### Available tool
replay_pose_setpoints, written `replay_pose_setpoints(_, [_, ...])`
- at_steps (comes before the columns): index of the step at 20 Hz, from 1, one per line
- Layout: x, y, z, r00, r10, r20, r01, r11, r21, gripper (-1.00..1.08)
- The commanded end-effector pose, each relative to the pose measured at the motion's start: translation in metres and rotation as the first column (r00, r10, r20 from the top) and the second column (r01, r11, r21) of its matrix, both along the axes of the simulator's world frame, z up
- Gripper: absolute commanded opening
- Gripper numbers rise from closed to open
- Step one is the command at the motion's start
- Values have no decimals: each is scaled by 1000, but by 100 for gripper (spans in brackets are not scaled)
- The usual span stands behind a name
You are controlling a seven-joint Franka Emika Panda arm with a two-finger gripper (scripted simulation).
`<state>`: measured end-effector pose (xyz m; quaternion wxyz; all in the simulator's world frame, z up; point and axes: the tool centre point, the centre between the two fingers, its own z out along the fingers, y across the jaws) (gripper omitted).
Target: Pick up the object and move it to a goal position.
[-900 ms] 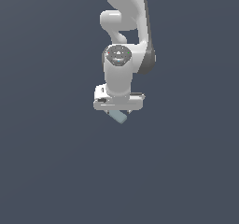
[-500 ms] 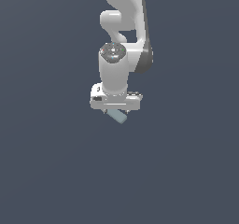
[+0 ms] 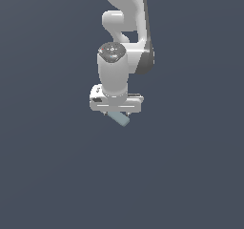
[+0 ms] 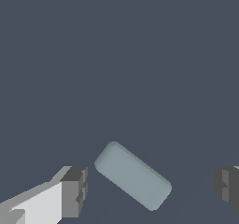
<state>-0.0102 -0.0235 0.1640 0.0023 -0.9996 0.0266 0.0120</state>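
Note:
The object [image 4: 133, 175] is a small pale blue-grey oblong block lying at a slant on the dark grey floor. In the wrist view it sits between my two fingers, nearer one fingertip [image 4: 74, 192] than the other [image 4: 228, 185], touching neither. My gripper [image 4: 150, 188] is open and wide apart. In the exterior view the white gripper [image 3: 116, 112] hangs just over the object [image 3: 119, 119], whose one end pokes out below the hand while the rest is hidden behind it.
The white arm [image 3: 125, 32] reaches down from the top of the exterior view. Plain dark grey floor [image 3: 47, 166] surrounds the block on all sides, with no other objects in view.
The wrist has tilted a little and the hand has shifted slightly toward the exterior view's left over the block. The block has not moved.

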Motion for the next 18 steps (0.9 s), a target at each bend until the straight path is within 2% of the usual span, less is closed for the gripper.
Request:
replay_pose_setpoints(1, [-1,-1,-2,1000,11,0,-11,1000,-1,100])
replay_pose_setpoints(11, [-13,-4,-21,988,153,1,-153,988,-6,100])
replay_pose_setpoints(15, [-22,-6,-33,969,248,2,-248,969,-9,100])
replay_pose_setpoints(18, [-30,-7,-44,944,331,2,-331,944,-10,100])
